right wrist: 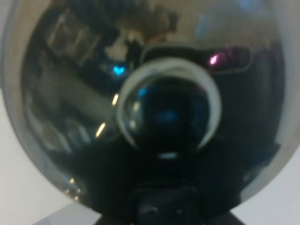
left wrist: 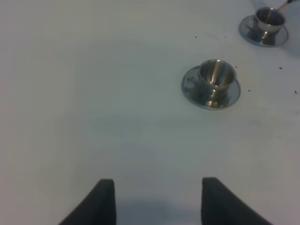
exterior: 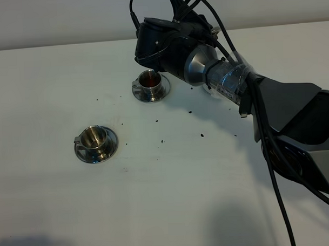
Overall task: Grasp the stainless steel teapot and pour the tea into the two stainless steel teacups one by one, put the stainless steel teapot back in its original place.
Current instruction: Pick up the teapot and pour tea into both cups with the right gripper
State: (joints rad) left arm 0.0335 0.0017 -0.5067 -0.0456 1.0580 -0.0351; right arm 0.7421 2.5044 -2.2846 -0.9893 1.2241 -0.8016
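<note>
Wide bare stretch of white table (exterior: 172,198) at front and left, free for a pass. The empty steel cup (exterior: 96,141) on its round saucer stands alone left of middle, well apart from the tea-filled steel cup (exterior: 150,82) farther back. There the bulky black right arm (exterior: 228,80), shiny steel teapot (right wrist: 61,93) at its wrist, slants in from the right, barring that side.

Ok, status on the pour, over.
Left gripper open. Right gripper shut on stainless steel teapot, above far teacup, tea in it. Near teacup empty. Only dark specks between cups.
</note>
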